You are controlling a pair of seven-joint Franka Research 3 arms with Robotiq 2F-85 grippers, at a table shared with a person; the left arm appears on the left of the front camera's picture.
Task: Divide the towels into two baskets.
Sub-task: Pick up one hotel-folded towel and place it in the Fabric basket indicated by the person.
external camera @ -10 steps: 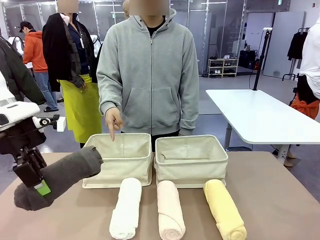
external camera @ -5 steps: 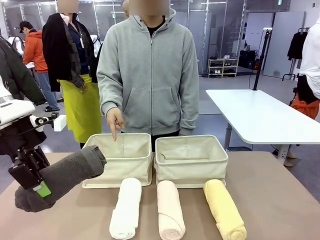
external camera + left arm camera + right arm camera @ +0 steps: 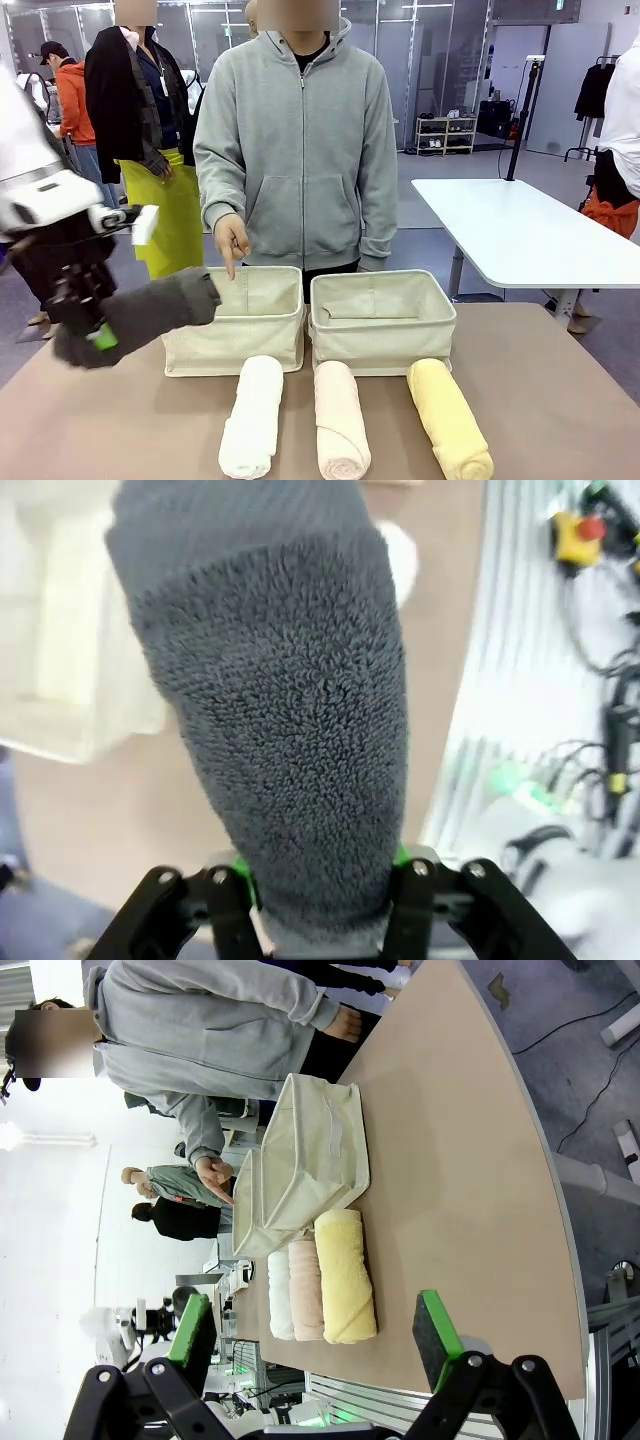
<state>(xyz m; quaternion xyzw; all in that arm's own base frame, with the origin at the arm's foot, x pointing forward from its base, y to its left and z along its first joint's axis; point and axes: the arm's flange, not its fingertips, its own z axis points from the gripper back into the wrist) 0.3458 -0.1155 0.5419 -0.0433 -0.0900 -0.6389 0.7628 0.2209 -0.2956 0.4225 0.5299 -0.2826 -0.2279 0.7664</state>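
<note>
tan tabletop, grey roll aloft: droop and snag risks

tan table (image 3: pixel 560 400) shared with a person, busy workshop behind; left gripper (image 3: pixel 90 325) narrowed tight on the dark grey towel (image 3: pixel 150 312), pinching it near one end; roll up in the air, clear of the table, free end just beside the near-left corner of the left basket (image 3: pixel 235 335); right gripper (image 3: pixel 313 1328) spread wide with nothing between the pads, well apart from the towels; white towel (image 3: pixel 252 415), peach towel (image 3: pixel 340 420) and yellow towel (image 3: pixel 450 418) lying side by side on the table, just in front of the left basket and the right basket (image 3: pixel 385 345); nothing seen inside either basket.

likely trouble, judged from here: pinch far from the roll's middle, so long free end apt to sag or unroll; could catch the soft fabric wall, fold it inward or shove the basket back; might slide out of the pads on a quick swing; person's hand (image 3: pixel 230 240) pointing a finger down over the left basket's far rim – could get bumped if not drawn back in time.

hard to make out: basket floors partly hidden behind the near walls; from the left wrist, green pads sunk in the terry with mere slivers showing, depth of bite impossible to tell; gripped end of the roll masked by the gripper; left arm cut off at the picture's edge.
</note>
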